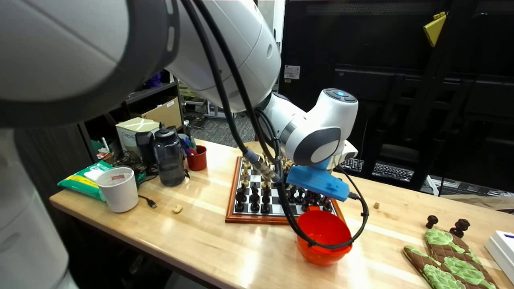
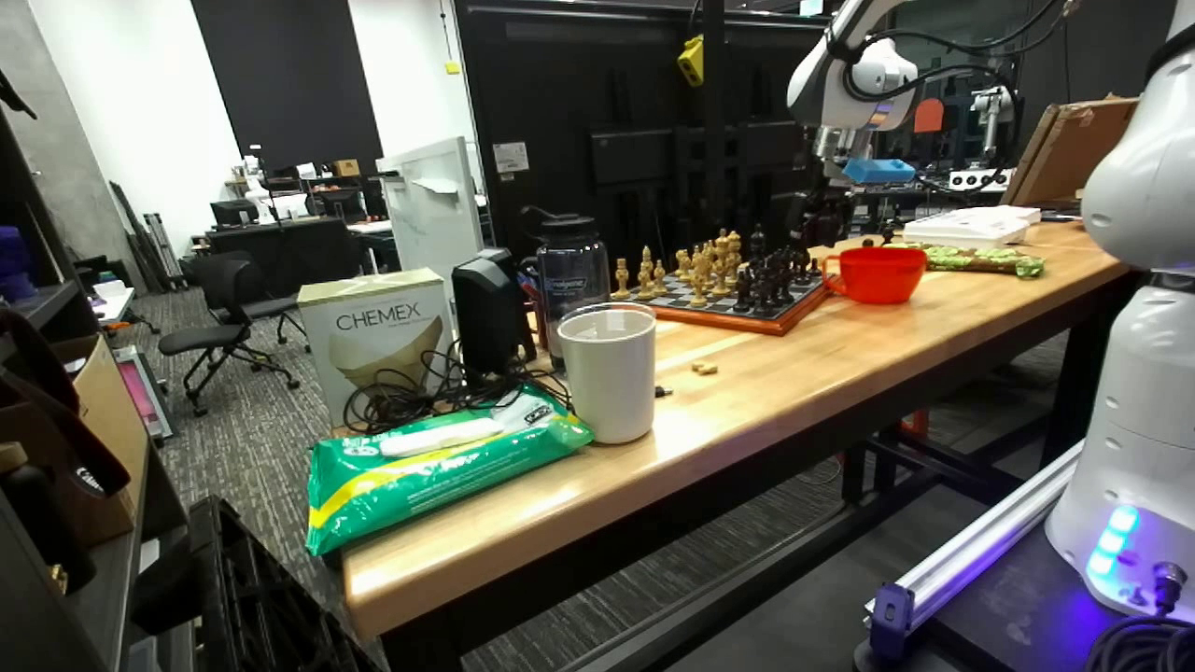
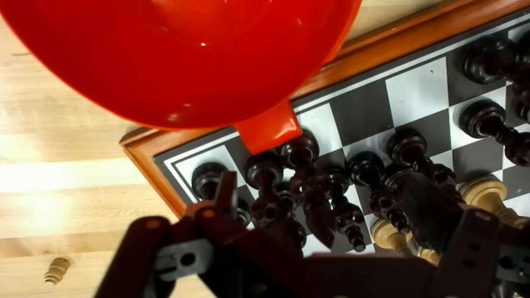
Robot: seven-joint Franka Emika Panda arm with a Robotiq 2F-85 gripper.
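I note the end effector (image 3: 326, 194) suspended above the chessboard (image 3: 362, 114), directed downward, its two fingers (image 3: 430, 209) standing well apart. Beneath it, and visible in the gap between the fingers, is a crowded cluster of black chess pieces (image 3: 310, 182), upright on their squares. Whether either finger touches a piece, I cannot tell.

Near the end effector, on the side toward the robot's base (image 2: 1120, 448), sits a red handled bowl (image 3: 198, 54); in the wrist view its handle (image 3: 269, 128) overlaps the board's wooden border, close to the black pieces. Tan chess pieces (image 3: 484, 192) also stand on the board, some of them close by one finger.

Off the board, a small tan piece (image 3: 57, 270) sits near the end effector on the worktop (image 1: 200, 241). Farther out on that side are two dark pieces (image 1: 459, 227) and a brown-and-green quilted oven mitt (image 1: 461, 267).

Well apart from the end effector, on the opposite side, I record a red pen cup (image 1: 197, 158), a Nalgene bottle (image 2: 571, 280), a white cup (image 2: 609, 373), a Chemex box (image 2: 378, 327) and a green wipes packet (image 2: 439, 467) lying beside the white cup.
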